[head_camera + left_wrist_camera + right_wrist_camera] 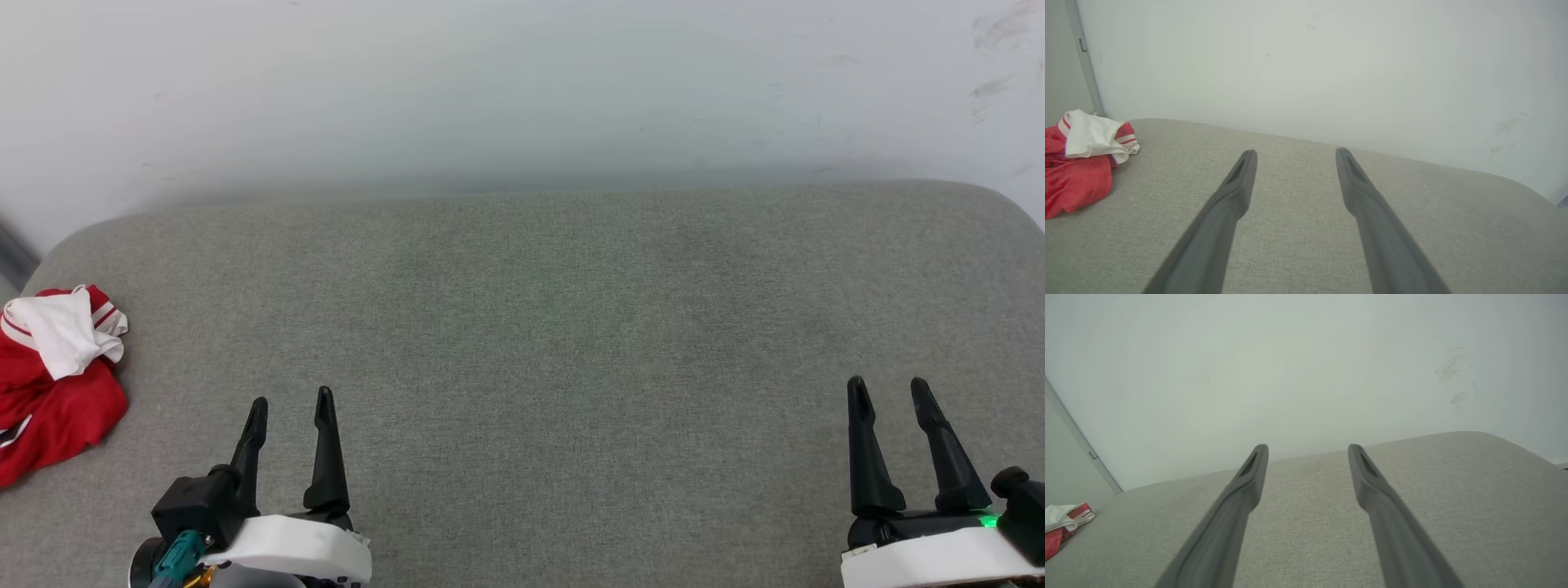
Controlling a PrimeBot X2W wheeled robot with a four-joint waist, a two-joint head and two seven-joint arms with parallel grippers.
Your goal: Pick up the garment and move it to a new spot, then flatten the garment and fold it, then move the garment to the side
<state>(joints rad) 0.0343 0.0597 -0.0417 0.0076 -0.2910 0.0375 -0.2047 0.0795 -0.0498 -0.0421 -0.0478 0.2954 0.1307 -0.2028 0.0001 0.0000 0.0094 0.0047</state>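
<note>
At the far left the garment (57, 384) lies in a crumpled heap, red body below and a white sleeve bunched on top. It sits close against the left edge of the grey padded surface (571, 327), partly cut off in my head view. Because it is bunched rather than spread, I judge the first step, picking it up, is not yet done.

Just right of it, near but apart, my left tool (292, 398) hovers low with its two fingers spread wide and nothing between them. Being the closer one, it seems the natural one to reach over.

Between my tools the surface offers a broad bare stretch, room enough, I think, to lay the garment out and fold it. My right tool (888, 382) sits well apart at the lower right, likewise spread and holding nothing.

The rear edge runs along the pale wall (522, 82), and the corners round off at both ends. I would keep cloth away from those edges, where it might slide off.
</note>
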